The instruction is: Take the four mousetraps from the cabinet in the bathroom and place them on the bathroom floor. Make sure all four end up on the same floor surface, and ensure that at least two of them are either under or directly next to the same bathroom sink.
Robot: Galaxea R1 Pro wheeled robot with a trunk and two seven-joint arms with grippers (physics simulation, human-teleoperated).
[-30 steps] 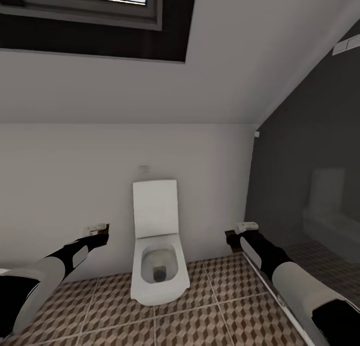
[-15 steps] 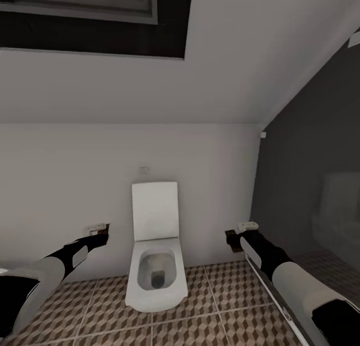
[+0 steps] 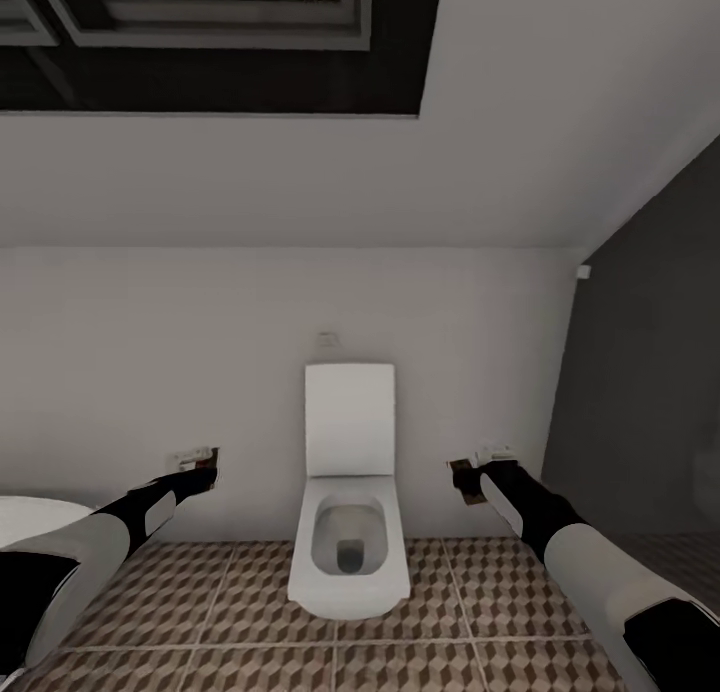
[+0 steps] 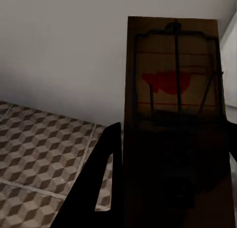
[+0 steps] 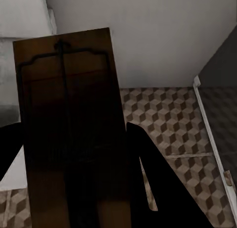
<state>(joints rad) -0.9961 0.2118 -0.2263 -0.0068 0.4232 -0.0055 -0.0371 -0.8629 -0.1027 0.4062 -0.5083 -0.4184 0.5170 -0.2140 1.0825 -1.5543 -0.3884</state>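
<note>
A: Head view, nearest first: both arms reach forward from the lower corners of the frame, each with a brown board at its tip. The left gripper (image 3: 200, 462) sits at lower left, the right gripper (image 3: 478, 465) at lower right.

B: Are they actually gripping something?

A: Yes. In the left wrist view the dark fingers (image 4: 101, 183) flank a mousetrap (image 4: 175, 114) and are clamped on its lower part. The right wrist view matches: its fingers (image 5: 148, 173) are closed against the sides of a second mousetrap (image 5: 69, 124).

B: Which way do the boards point?

A: Each has its long axis running along the fingers, free end pointing away from the wrist toward the wall. The left one shows its wire bar and a red mark face-on to the camera. The right one shows a dark wire frame on its face.

B: Why carry them like that?

A: My guess: gripped by one short end and held level above the tiles, they travel steadily and can be lowered flat.

B: And beyond the arms?

A: The bathroom floor (image 3: 200, 612) with its cube pattern, then a white toilet (image 3: 348, 532) against the back wall, lid up. A white rounded edge (image 3: 30, 517) peeks in at far left; I cannot tell what it belongs to. A dark wall (image 3: 650, 372) stands at right and a skylight (image 3: 210, 2) at the top.
</note>
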